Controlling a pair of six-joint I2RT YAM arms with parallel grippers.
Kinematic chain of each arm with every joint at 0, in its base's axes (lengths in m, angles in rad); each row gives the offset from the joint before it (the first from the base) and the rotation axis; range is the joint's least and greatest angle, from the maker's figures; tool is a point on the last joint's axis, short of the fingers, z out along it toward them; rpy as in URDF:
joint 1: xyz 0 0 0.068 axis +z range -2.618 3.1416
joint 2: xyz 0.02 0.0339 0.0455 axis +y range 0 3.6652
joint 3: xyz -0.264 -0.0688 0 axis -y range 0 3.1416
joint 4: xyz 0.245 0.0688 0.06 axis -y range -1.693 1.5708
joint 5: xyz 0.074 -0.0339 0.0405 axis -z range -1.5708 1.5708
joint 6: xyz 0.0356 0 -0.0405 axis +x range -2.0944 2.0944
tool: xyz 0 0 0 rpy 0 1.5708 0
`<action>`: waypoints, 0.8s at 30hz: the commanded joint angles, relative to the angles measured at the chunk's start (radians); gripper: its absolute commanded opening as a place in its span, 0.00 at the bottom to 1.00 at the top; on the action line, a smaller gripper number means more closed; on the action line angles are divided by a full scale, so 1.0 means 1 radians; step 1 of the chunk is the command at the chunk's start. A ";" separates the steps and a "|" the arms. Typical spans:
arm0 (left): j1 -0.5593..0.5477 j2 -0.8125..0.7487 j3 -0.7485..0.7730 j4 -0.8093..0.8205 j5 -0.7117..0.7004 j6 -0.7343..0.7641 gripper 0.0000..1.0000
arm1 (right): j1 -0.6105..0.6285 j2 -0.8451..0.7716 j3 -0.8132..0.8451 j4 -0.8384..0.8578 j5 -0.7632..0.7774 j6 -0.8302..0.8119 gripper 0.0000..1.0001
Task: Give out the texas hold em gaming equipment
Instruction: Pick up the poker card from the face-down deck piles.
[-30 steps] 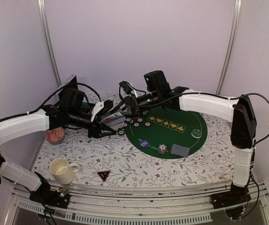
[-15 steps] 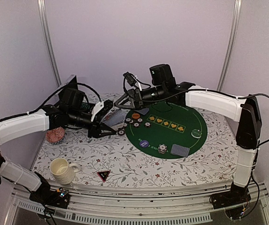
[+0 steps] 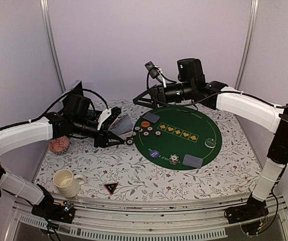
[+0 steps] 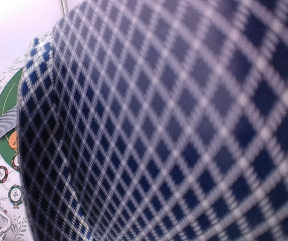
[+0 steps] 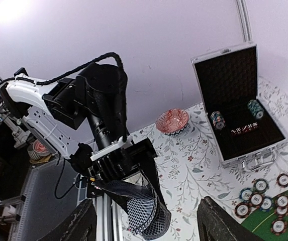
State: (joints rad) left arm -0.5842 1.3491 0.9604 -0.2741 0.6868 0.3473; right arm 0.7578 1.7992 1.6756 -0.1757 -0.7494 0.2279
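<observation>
Our left tool [image 3: 111, 131] grips the cards [image 3: 124, 124], jaws partly closed on them, above the counter's far left, just beside the mat [image 3: 184, 148]. The pack bows in that grip, so it could spring out and scatter over the chips [image 3: 144, 131] below. Our right tool [image 3: 142, 100] hangs wide open and empty near the far edge. If it reaches in for a card, it could knock the pack loose.
</observation>
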 commanded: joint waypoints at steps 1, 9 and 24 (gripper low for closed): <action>0.002 -0.020 0.021 0.024 0.003 0.000 0.17 | -0.001 -0.133 -0.050 0.041 0.017 -0.312 0.70; 0.003 -0.018 0.021 0.024 0.003 0.000 0.17 | 0.064 -0.154 -0.087 0.043 0.015 -0.834 0.39; 0.003 -0.016 0.021 0.024 0.008 -0.001 0.17 | 0.133 0.039 0.085 -0.191 0.047 -1.124 0.50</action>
State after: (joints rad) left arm -0.5842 1.3491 0.9604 -0.2741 0.6872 0.3473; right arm 0.8665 1.8030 1.7084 -0.3222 -0.7277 -0.8375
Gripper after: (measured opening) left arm 0.380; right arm 0.513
